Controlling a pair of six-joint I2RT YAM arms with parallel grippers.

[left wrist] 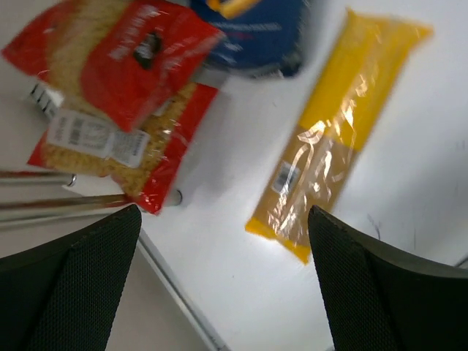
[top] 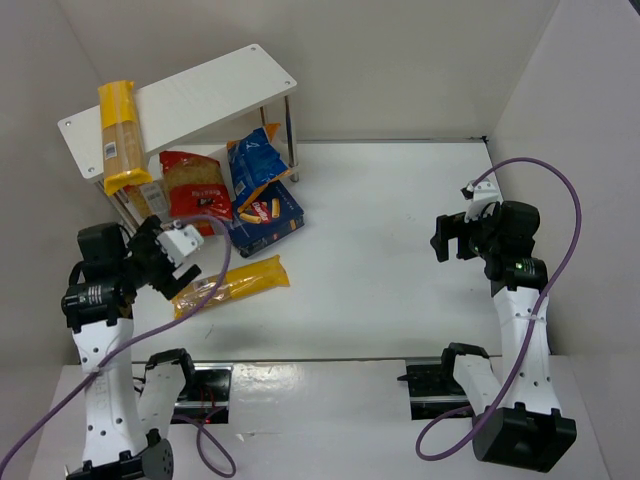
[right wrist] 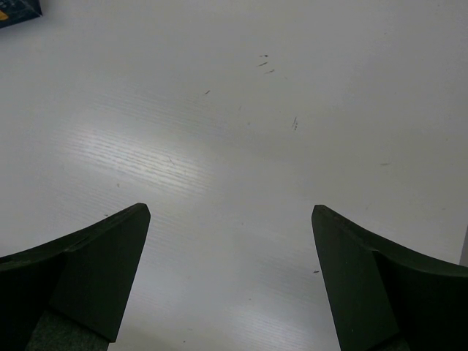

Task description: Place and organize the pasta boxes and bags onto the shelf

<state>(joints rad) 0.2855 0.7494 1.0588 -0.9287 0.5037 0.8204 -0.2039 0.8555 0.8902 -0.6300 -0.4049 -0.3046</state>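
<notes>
The left gripper [top: 178,268] is wide open and empty; from above, one spaghetti bag [top: 232,284] lies just ahead of it, and a second spaghetti bag [top: 121,135] sticks out over the shelf [top: 205,85] edge, so a bump could knock it down. Its blurry camera shows that bag nearer one finger [left wrist: 380,292], so a grab may slip. The right gripper [right wrist: 230,212], open and empty too, sees table [right wrist: 234,110] and a cut-off blue box [right wrist: 18,10] corner.

White walls [top: 400,60] enclose white table [top: 380,250]; even light.
</notes>
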